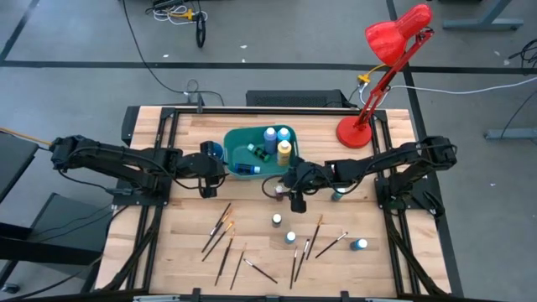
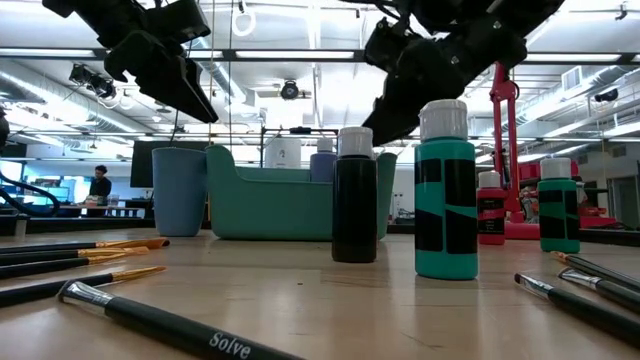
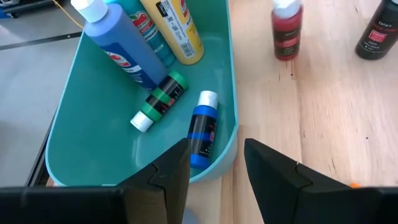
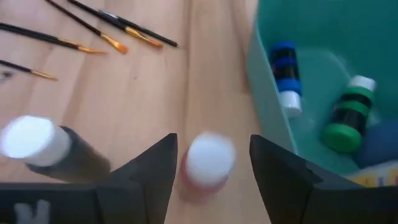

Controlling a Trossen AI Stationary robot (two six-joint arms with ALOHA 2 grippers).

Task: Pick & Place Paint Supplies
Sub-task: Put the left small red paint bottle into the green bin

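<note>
with its fingers spread, the right gripper (image 4: 211,180) hangs over the red paint bottle (image 4: 208,163) standing just beside the teal bin (image 4: 261,93); it should drop straight and squeeze below the white cap, while the open left gripper (image 3: 214,171) waits over the bin's near rim.

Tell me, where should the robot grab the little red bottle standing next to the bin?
Probably around its body just under the white cap, coming straight down. The red bottle stands upright beside the teal bin, and the right gripper hangs open above it with a finger on each side. A black bottle stands close by.
</note>
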